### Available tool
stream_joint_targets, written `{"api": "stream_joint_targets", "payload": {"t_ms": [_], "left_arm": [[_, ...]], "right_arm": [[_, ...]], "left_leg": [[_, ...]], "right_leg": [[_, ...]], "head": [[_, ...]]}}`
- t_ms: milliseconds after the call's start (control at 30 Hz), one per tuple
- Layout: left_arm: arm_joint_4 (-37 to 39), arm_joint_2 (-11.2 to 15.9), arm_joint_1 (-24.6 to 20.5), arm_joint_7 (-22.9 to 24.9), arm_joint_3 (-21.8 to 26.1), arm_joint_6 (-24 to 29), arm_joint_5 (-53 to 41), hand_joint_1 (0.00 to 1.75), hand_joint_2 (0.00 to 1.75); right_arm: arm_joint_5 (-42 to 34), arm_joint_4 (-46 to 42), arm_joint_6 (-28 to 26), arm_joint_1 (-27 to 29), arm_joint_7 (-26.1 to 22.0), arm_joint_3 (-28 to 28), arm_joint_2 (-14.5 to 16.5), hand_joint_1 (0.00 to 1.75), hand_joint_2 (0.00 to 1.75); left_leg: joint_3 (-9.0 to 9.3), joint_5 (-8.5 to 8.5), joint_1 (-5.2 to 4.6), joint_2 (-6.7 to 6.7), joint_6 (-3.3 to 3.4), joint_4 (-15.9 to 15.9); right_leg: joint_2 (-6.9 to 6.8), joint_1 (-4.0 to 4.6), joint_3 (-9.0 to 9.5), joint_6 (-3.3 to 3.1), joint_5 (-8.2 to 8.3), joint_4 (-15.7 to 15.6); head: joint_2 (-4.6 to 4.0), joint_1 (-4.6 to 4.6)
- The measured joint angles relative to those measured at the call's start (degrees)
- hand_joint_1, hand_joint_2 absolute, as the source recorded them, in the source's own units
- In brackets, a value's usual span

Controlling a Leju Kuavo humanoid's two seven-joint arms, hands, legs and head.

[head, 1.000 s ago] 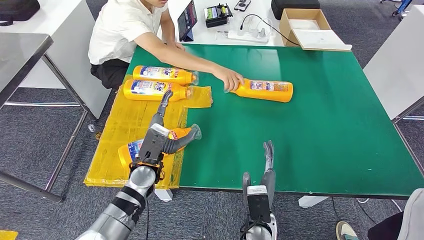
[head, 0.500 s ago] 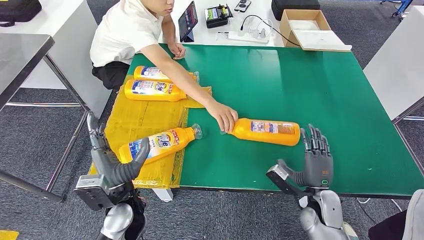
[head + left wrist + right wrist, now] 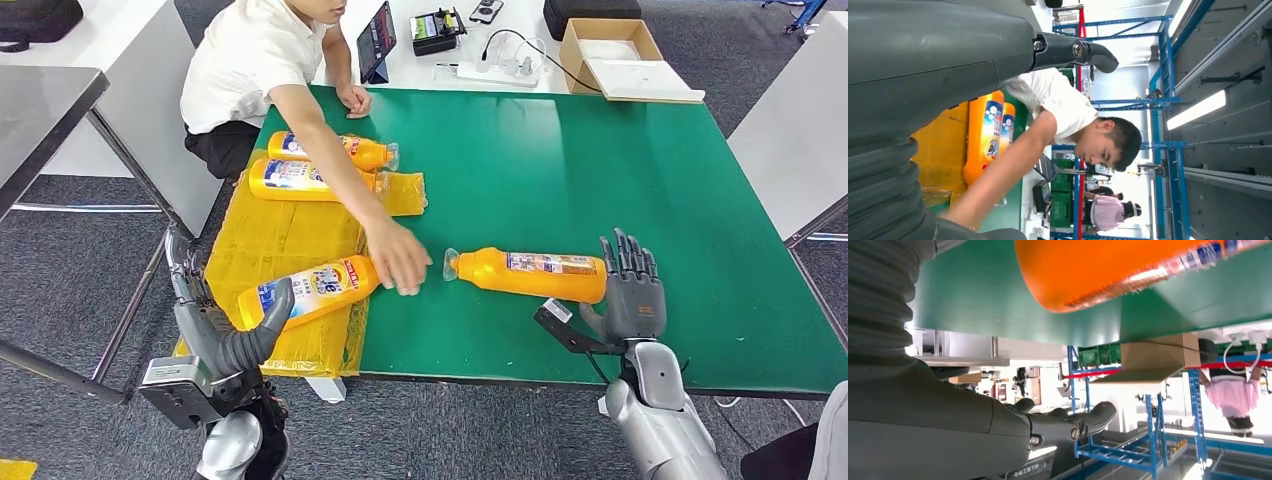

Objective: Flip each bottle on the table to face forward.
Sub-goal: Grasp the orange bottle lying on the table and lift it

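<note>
An orange bottle (image 3: pixel 528 273) was seen lying on its side on the green surface (image 3: pixel 600 160), its base just beside the right robot hand (image 3: pixel 630 290), which was held released with fingers spread. The left robot hand (image 3: pixel 215 325) was likewise held released, near another bottle (image 3: pixel 310 289) touched by a person's hand (image 3: pixel 398 258).

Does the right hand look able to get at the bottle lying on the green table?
Probably yes. The right hand, fingers spread, is right by that bottle at its base end, with nothing between them; the person's hand is off its cap end.
</note>
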Motion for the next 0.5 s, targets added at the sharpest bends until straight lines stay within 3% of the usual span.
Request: {"api": "stream_joint_targets", "payload": {"t_ms": [300, 500], "left_arm": [[0.7, -0.1, -1.2, 0.2, -1.1, -1.4, 1.4, 0.00, 1.75], [2.1, -0.3, -2.5, 0.8, -2.2, -2.5, 2.3, 0.00, 1.75]], "right_arm": [[-8.1, 8.3, 10.8, -4.9, -3.8, 1.8, 1.9, 0.00, 1.75], [-8.3, 13.3, 18.0, -8.8, -1.6, 3.4, 3.3, 0.00, 1.75]], "left_leg": [[0.02, 0.01, 0.01, 0.01, 0.00, 0.0], [0.06, 0.02, 0.01, 0.04, 0.01, 0.0]], "right_leg": [[0.01, 0.02, 0.00, 0.00, 0.00, 0.0], [0.03, 0.01, 0.01, 0.01, 0.02, 0.0]], "head": [[0.00, -0.01], [0.00, 0.01]]}}
